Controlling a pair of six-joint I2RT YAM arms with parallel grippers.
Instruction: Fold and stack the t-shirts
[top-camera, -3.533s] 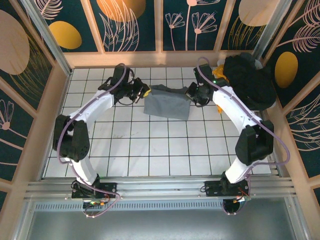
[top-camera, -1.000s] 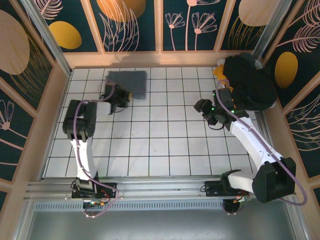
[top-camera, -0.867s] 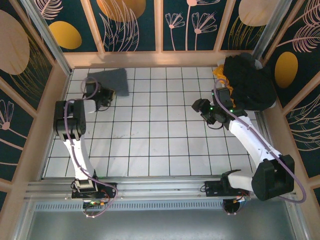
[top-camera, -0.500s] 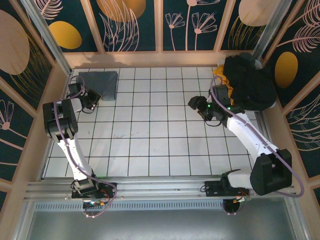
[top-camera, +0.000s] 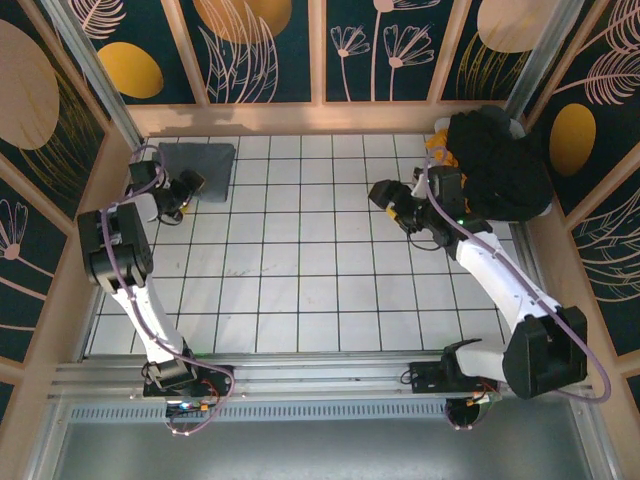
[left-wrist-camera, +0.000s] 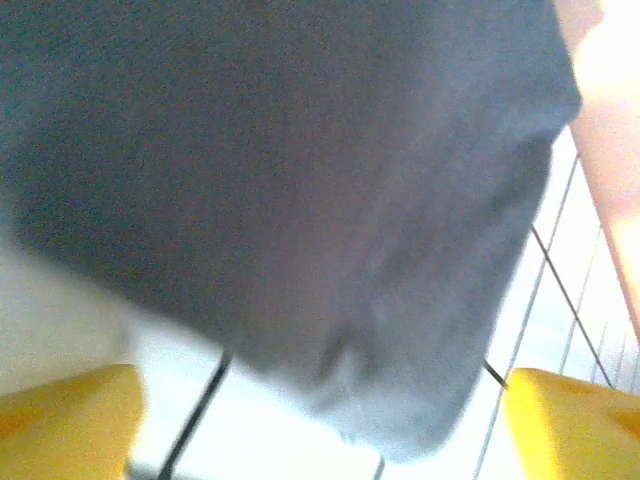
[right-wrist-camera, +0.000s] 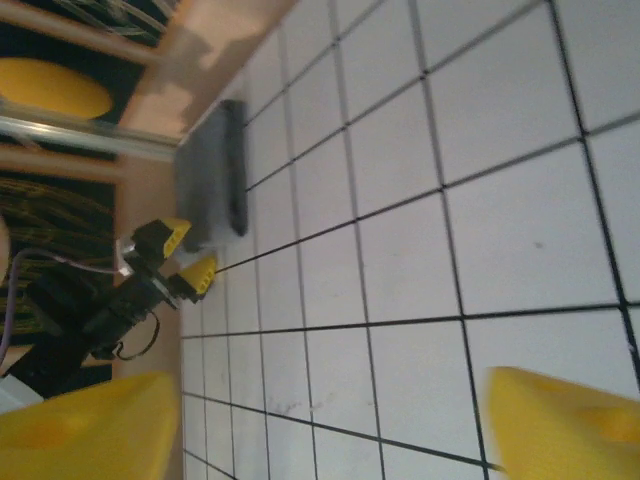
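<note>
Left claw (top-camera: 188, 186) wide apart at the folded grey-blue t-shirt (top-camera: 200, 165), right claw (right-wrist-camera: 325, 425) apart too over the tiled worktop (top-camera: 300, 280), black t-shirt (top-camera: 500, 165) heaped in the corner

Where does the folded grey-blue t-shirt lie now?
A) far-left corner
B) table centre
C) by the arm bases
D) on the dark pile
A: the grey-blue t-shirt lies on the tiles in the table's far-left corner, just beyond the left tool.

We were in a robot test cell: arms (top-camera: 500, 270) bolted to a metal rail (top-camera: 320, 378), a white tiled table (top-camera: 300, 290), patterned wall panels (top-camera: 250, 50).
</note>
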